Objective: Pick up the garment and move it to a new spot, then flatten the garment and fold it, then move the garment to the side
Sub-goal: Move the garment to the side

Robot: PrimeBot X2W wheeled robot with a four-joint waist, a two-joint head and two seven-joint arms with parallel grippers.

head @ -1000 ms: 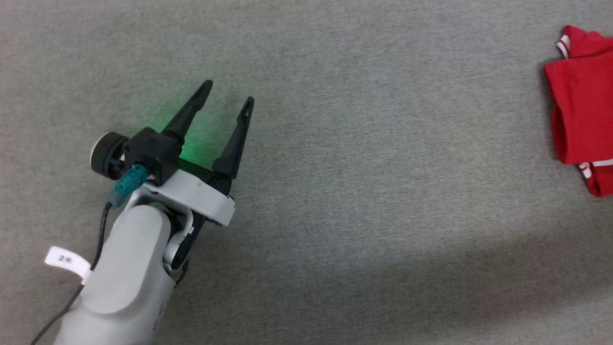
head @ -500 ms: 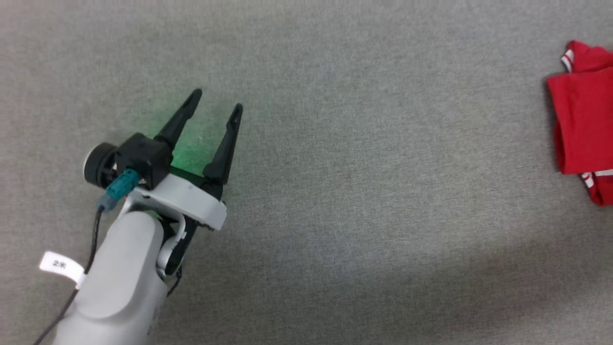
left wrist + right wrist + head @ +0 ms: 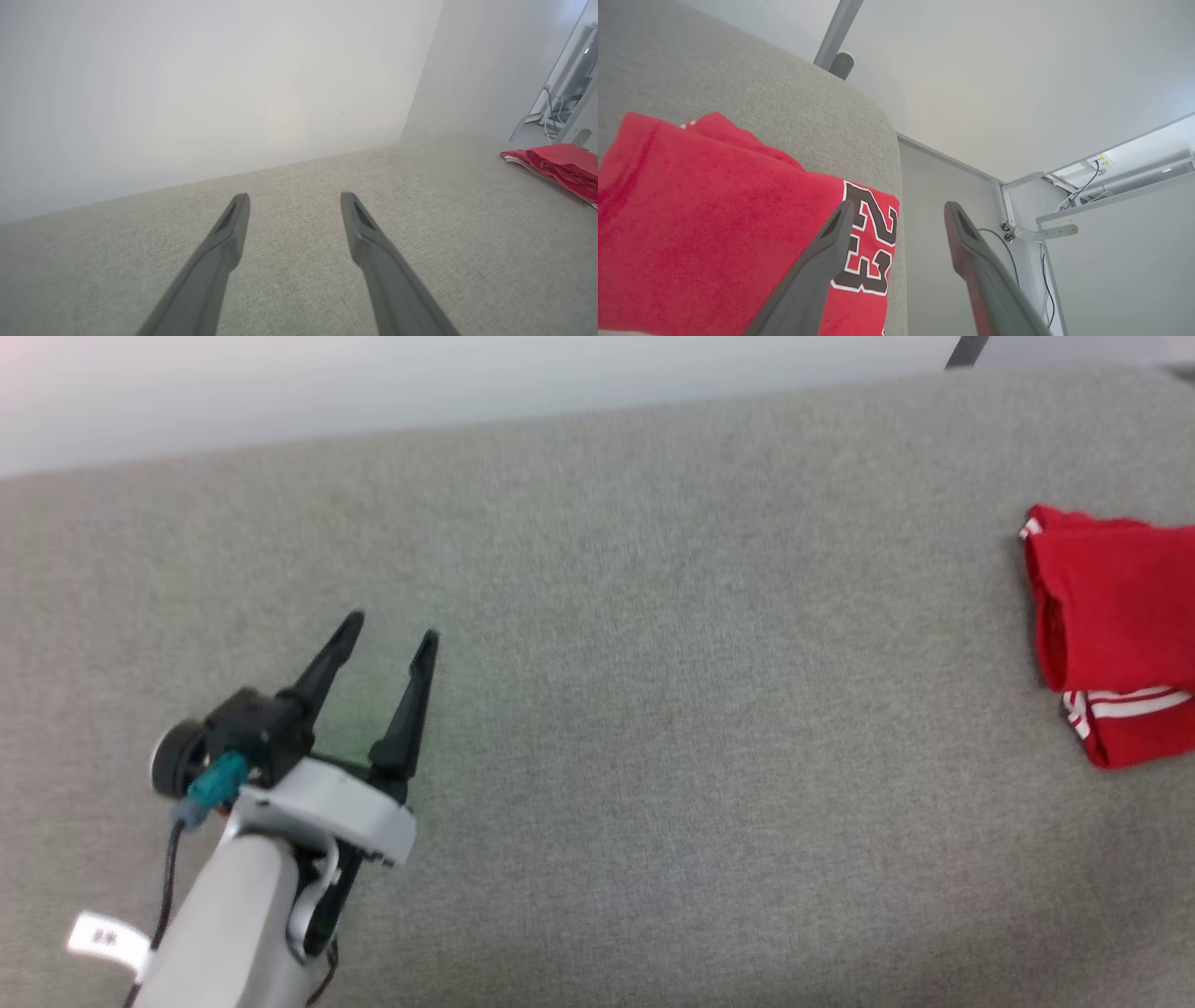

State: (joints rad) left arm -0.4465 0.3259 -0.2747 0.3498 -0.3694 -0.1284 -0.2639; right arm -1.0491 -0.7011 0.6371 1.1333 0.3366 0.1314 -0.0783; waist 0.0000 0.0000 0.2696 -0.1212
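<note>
the left gripper is held over bare grey counter, its two dark fingers spread apart with nothing between them. in the left wrist view the same gripper points along the counter toward a pale wall ahead of it. the garment lies folded well off to that gripper's right, near the counter's right edge. it is red, with white stripes of trim at its nearer end. from the left wrist view it is a low red heap far to the right of the fingertips. the right gripper is by the garment's corner, jaws parted and empty. its left finger crosses the black "23" outlined in white, and its right finger stands past the counter's rounded edge. whether a fingertip touches the cloth cannot be told. beyond the right finger, cables hang by a white frame.
</note>
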